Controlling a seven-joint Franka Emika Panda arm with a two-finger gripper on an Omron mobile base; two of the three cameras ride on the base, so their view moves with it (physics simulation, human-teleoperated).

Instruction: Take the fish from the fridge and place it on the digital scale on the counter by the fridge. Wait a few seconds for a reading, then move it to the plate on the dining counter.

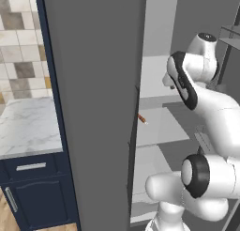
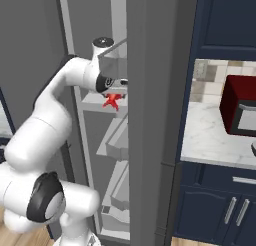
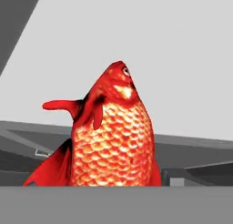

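Right base view: fish (image 2: 113, 101) inside grey fridge (image 2: 150, 115); tool's jaw state unclear.

scaly, glossy orange-red skin on the fish (image 3: 113, 136), with smooth darker red fins. matt dark grey panels on the fridge (image 1: 93, 108), like painted metal; pale grey, smooth, plastic-looking shelves (image 1: 157, 127) inside. polished white marble with grey veins on the counter (image 1: 26, 127). satin navy paint on the drawer front (image 1: 33, 168) below, with a brushed metal handle (image 1: 31, 166). glazed beige and brown wall tiles (image 1: 18, 47). shiny red casing on the microwave (image 2: 240, 112). smooth white plastic shell on the arm (image 2: 45, 125), with dark rubbery-looking joints. warm wood-grain floor (image 1: 5, 218).
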